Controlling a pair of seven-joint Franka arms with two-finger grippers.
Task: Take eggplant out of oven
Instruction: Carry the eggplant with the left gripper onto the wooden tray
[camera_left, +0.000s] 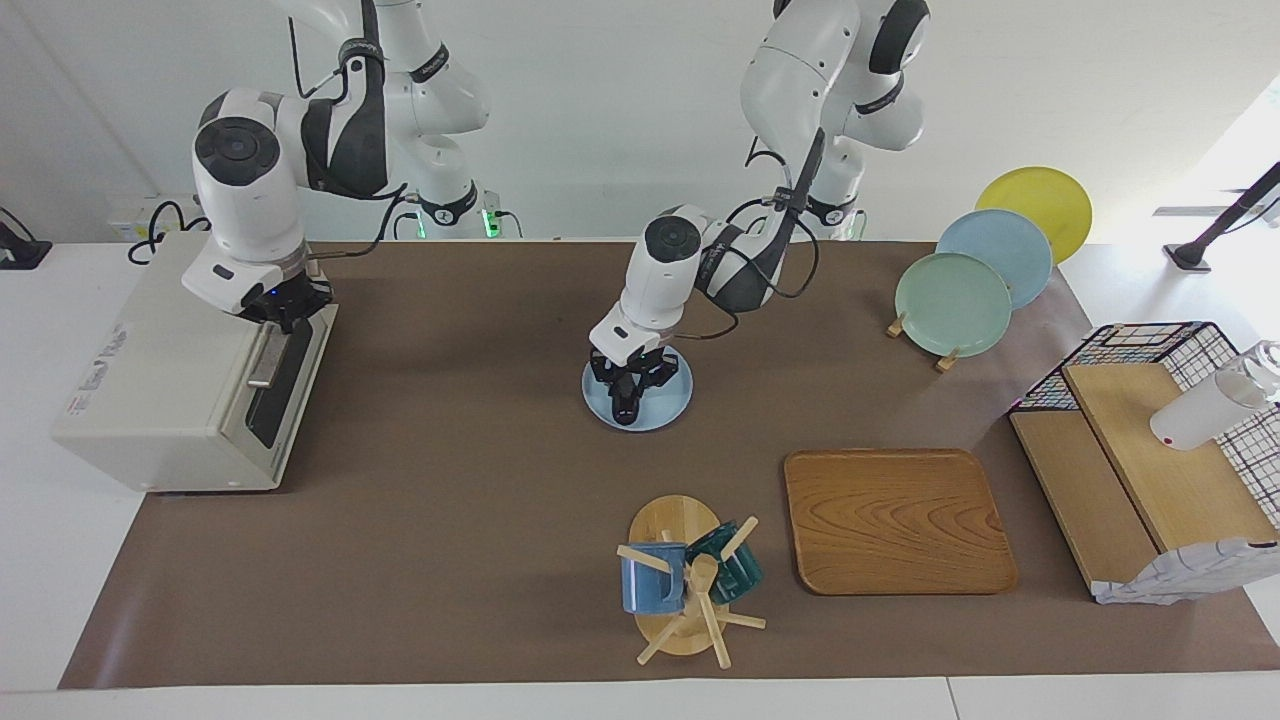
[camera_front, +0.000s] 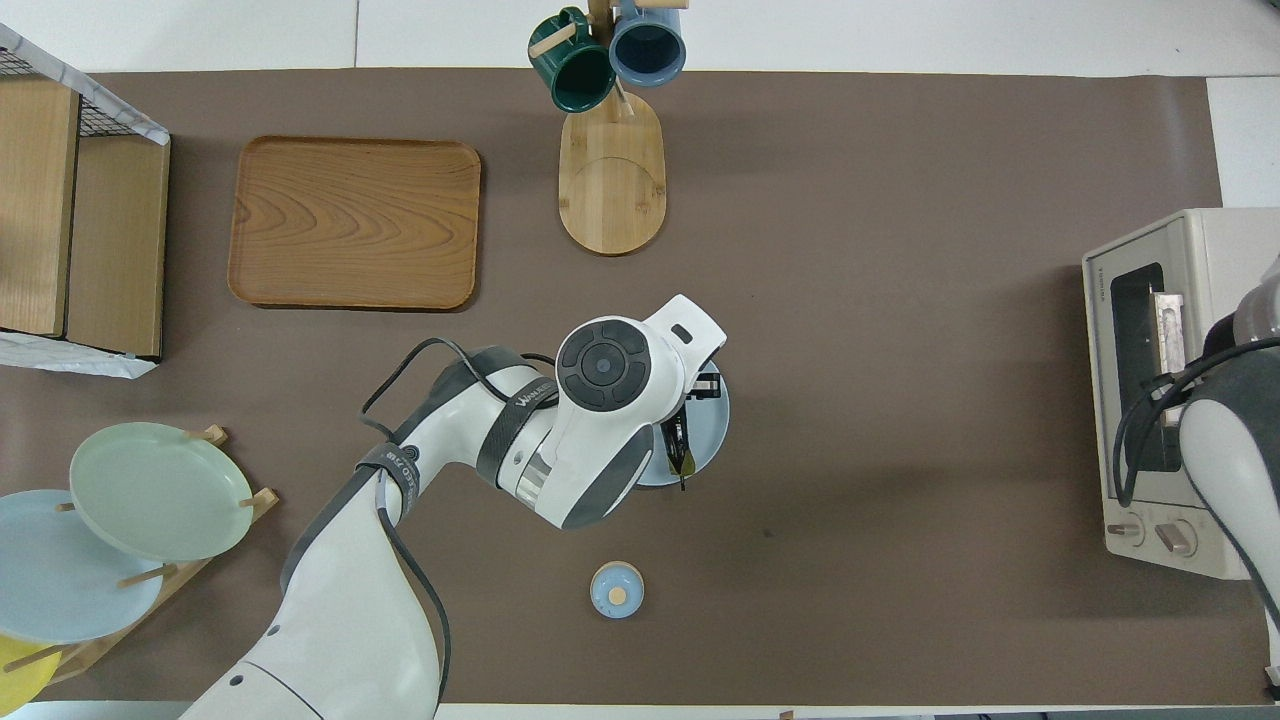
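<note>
Left pincer (camera_left: 628, 400) over plate (camera_left: 670, 408) (eggplant (camera_front: 681, 452) gripped)

One oven (camera_left: 190, 385) stands on the table (camera_left: 450, 520). Near the wooden tray (camera_left: 897, 520), of which there is one, are one mug tree (camera_left: 680, 590) holding two mugs, one rack of three plates (camera_left: 990, 265), and one wire basket (camera_left: 1170, 400). One light-blue plate (camera_left: 670, 400), one small lid (camera_front: 617, 589), two arms.

Cream oven (camera_left: 180, 390); dark eggplant (camera_front: 680, 447); pale-blue plate (camera_left: 672, 405).
</note>
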